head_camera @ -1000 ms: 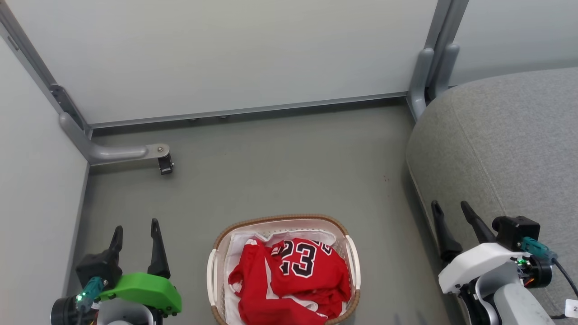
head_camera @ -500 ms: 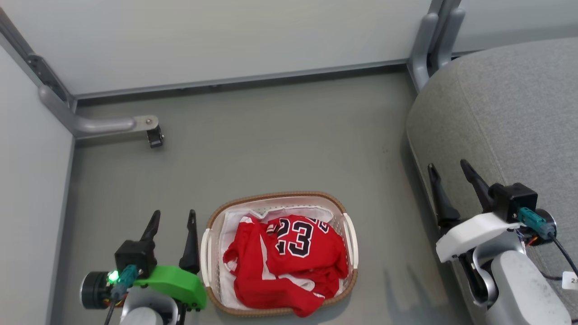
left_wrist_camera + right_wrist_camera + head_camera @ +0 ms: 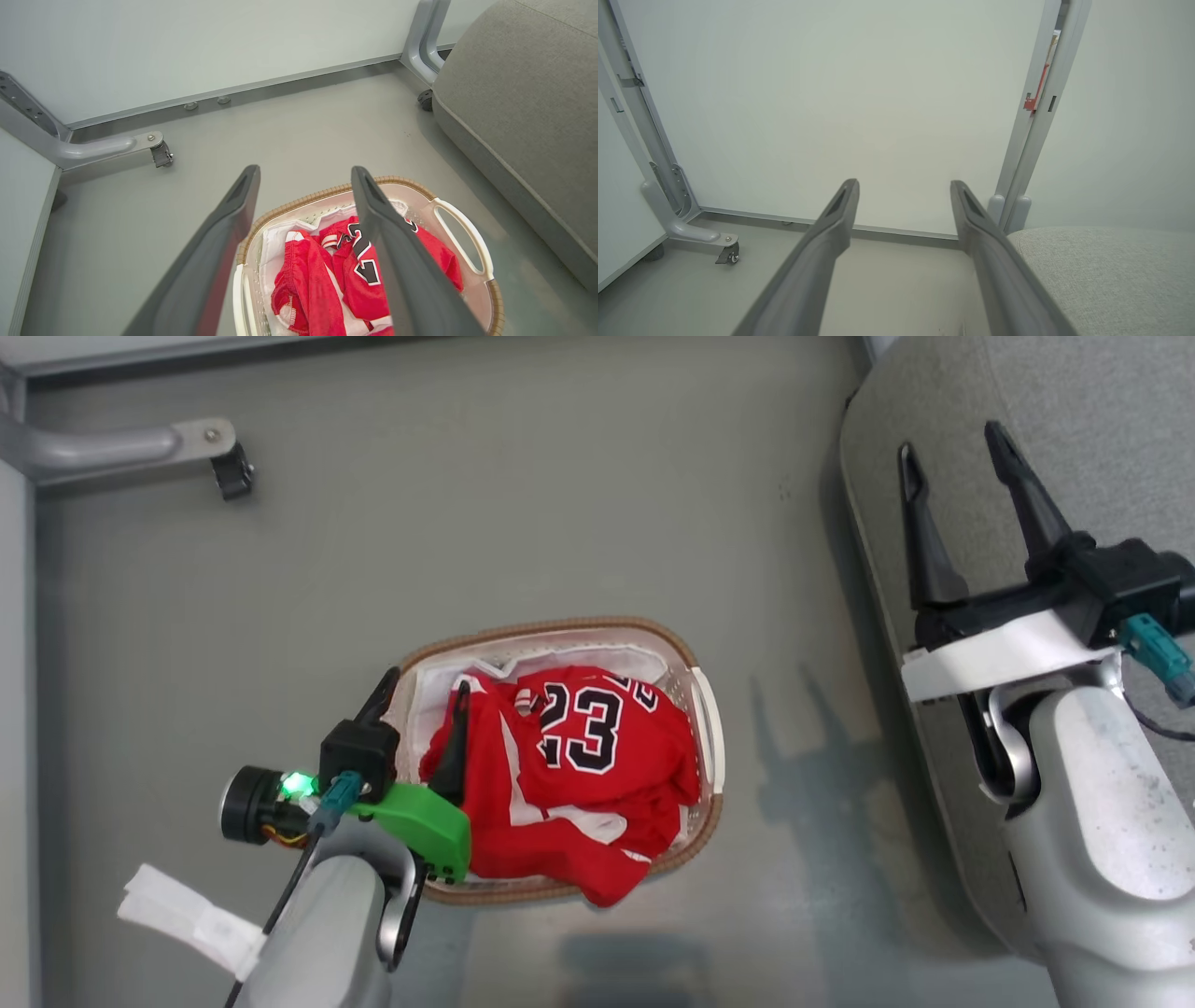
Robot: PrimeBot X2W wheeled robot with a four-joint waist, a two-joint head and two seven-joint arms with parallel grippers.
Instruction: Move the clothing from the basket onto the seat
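The clothing (image 3: pixel 579 756), red garments with a black "23" jersey on top, lies heaped in the basket (image 3: pixel 560 623) on the floor, with one red fold hanging over the near rim. My left gripper (image 3: pixel 425 681) is open above the basket's left side, one finger over the rim and the other over the clothing's left edge, with nothing between them. The left wrist view shows the open left gripper (image 3: pixel 304 169) above the clothing (image 3: pixel 308 284) and basket (image 3: pixel 467 233). My right gripper (image 3: pixel 949 439) is open and empty over the left edge of the grey seat (image 3: pixel 1102 429).
A white liner sheet (image 3: pixel 439 686) lies under the clothing. A grey partition leg with a caster (image 3: pixel 229 476) reaches in at the far left, and pale partition walls (image 3: pixel 859 93) close off the back. The seat (image 3: pixel 514 93) bounds the right side. Grey floor (image 3: pixel 523 523) surrounds the basket.
The head camera has tilted down, shifting the whole picture. My left gripper has moved right and forward to above the basket's left side. The right gripper has gone forward along the seat edge.
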